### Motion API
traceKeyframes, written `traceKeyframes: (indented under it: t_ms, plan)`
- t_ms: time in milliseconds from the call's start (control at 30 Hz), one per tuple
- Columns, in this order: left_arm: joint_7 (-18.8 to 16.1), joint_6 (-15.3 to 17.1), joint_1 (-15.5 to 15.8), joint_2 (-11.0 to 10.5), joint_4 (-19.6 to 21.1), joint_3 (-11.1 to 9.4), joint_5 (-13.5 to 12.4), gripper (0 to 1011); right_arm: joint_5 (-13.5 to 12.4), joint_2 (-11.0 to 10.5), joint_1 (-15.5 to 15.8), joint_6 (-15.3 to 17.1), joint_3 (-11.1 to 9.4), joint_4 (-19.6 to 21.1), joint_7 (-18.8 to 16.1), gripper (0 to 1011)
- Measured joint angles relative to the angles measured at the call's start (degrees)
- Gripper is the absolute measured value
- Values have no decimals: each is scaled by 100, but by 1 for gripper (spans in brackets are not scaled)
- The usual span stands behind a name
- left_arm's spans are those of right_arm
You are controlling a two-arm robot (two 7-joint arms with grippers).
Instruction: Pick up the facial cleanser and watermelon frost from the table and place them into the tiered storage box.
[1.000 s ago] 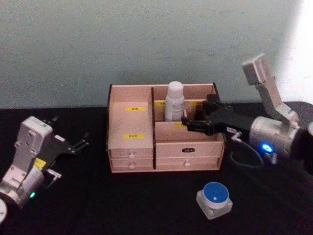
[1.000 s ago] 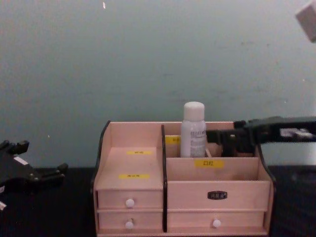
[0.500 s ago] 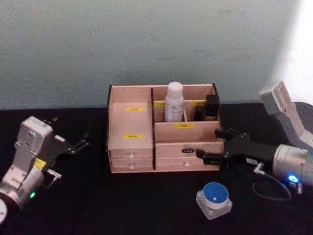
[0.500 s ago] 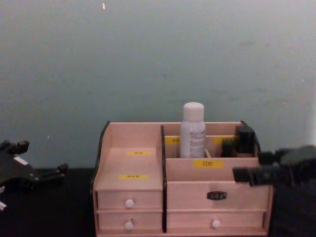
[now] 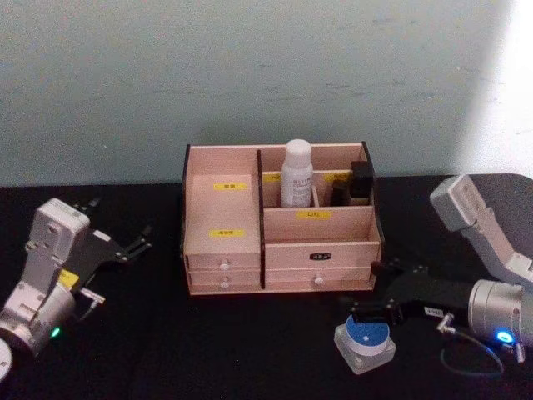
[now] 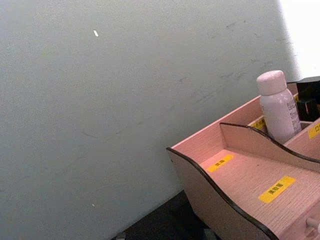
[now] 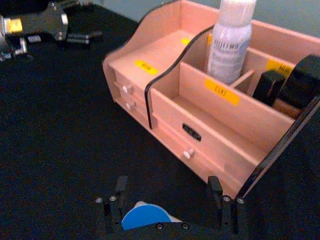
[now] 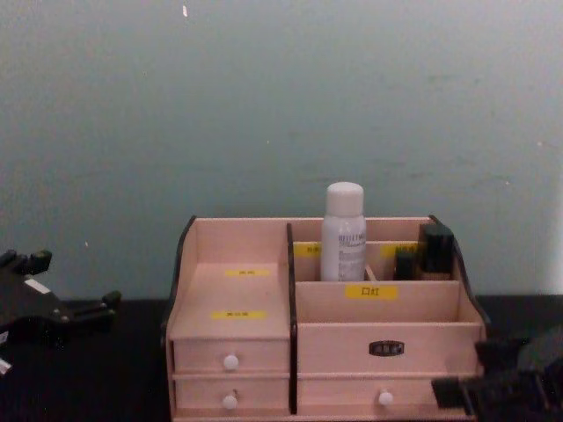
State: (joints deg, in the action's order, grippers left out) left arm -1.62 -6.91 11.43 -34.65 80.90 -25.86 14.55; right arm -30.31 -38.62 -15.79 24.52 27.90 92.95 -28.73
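The pinkish wooden tiered storage box (image 5: 321, 237) is sitting by the black table's (image 5: 250, 350) far edge, holding the tall white facial cleanser (image 5: 297, 175) bottle upright in a rear compartment. The right gripper (image 7: 168, 182) is hovering, jaws wide and empty, over the blue-lidded frosted watermelon frost (image 5: 365, 335) jar near the front edge, seemingly to grasp it. The left gripper (image 5: 133, 244) is idling, jaws apart, at the left edge.

Seemingly, right tool (image 5: 361, 287) over watermelon frost (image 5: 365, 340)

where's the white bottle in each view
Head: bottle stands upper centre, in the box's back row.
Left wrist: bottle behind the curved divider.
Right wrist: bottle behind the labelled front compartment.
Chest: bottle at centre, rising above the box.
Landmark: black items beside it in that row.
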Motion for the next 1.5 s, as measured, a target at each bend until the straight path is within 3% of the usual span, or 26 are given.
traceKeyframes:
  t_ms: [567, 1500]
  plan:
    - [0, 0, 0, 0, 0, 0, 0, 1001, 188, 29, -96, 234, 330, -169, 30, 1002]
    - [0, 0, 0, 0, 0, 0, 0, 1001, 252, 13, -54, 208, 284, -169, 15, 1002]
